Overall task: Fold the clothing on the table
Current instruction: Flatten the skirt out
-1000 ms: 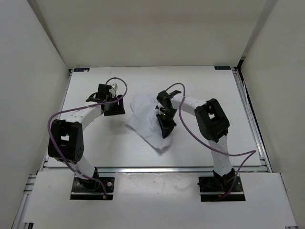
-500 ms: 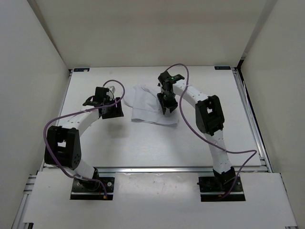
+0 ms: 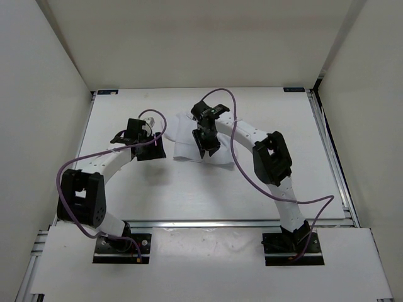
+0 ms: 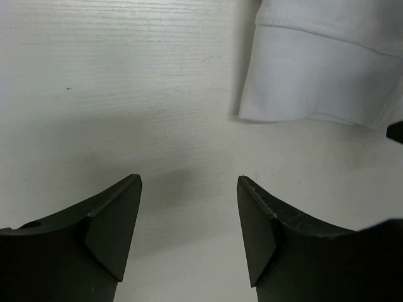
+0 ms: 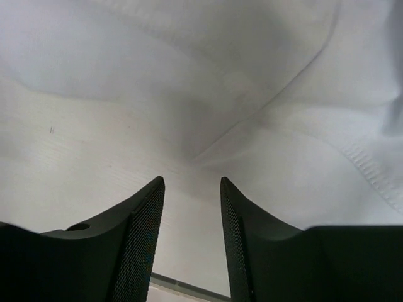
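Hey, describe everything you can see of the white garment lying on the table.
The clothing is plain white thin fabric, softly wrinkled, with a stitched hem along one edge. It lies in a compact, folded-over bundle, layers overlapping, on the table a little behind centre. The right pincer hangs open over its right part, gripping nothing; whether it touches cannot be told. The left pincer is open beside its left edge, apart from it.

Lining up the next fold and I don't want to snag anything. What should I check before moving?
1. Left gripper open and empty: ok.
2. Left gripper clear of the clothing, over bare table: ok.
3. Right gripper open, nothing pinched: ok.
4. Clothing lying fully on the table: ok.
5. Clothing edges lined up: cannot tell, the right arm covers the middle.
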Robot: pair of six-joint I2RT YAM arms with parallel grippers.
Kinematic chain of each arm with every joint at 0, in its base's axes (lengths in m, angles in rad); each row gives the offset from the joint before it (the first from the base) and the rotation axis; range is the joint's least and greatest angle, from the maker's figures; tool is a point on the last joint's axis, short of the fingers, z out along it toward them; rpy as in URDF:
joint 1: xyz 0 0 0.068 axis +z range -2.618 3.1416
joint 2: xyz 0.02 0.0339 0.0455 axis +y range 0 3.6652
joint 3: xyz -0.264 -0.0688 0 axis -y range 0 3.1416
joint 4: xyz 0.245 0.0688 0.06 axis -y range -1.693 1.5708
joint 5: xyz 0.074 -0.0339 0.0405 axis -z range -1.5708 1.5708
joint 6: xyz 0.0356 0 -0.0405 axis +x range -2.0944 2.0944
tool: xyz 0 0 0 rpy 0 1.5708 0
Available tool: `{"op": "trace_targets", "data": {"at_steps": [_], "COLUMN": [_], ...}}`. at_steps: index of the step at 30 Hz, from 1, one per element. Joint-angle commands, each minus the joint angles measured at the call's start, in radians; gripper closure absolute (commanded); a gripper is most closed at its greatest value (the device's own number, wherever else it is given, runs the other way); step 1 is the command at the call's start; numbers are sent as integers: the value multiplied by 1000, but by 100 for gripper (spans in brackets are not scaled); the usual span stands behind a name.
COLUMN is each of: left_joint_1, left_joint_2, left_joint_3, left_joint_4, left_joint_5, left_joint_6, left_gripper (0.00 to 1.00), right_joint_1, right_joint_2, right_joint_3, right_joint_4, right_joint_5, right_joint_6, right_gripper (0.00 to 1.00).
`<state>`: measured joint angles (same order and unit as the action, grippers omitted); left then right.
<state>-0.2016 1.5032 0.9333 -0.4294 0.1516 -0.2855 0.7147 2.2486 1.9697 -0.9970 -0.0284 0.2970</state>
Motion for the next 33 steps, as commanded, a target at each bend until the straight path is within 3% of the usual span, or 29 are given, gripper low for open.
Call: {"op": "trace_targets", "data": {"at_steps": [1, 9, 22, 25, 27, 33], "left_joint_1": [2, 14, 33, 37, 39, 41], "left_joint_2": [-61, -64, -58, -57, -61, -58], "left_joint_3": [-16, -31, -37, -42, -45, -44], "left_joint_4": [26, 37, 50, 53, 54, 40], "left_joint_5": [28, 48, 65, 63, 66, 60], "left_joint_6": [2, 2, 0, -3, -1, 2], "left_gripper": [27, 27, 28, 27, 28, 27], "right_joint_1": [-37, -98, -93, -84, -83, -52], "right_joint_2": [52, 103, 193, 223, 242, 247], "right_joint_3": [101, 144, 215, 215, 237, 458], "right_joint_4": [-23, 29, -11, -18, -37, -178], "right_joint_5": [5, -65, -57, -59, -44, 24], "right_joint_6": [85, 246, 255, 240, 228, 174], "right_gripper": [53, 60, 61, 73, 98, 99]}}
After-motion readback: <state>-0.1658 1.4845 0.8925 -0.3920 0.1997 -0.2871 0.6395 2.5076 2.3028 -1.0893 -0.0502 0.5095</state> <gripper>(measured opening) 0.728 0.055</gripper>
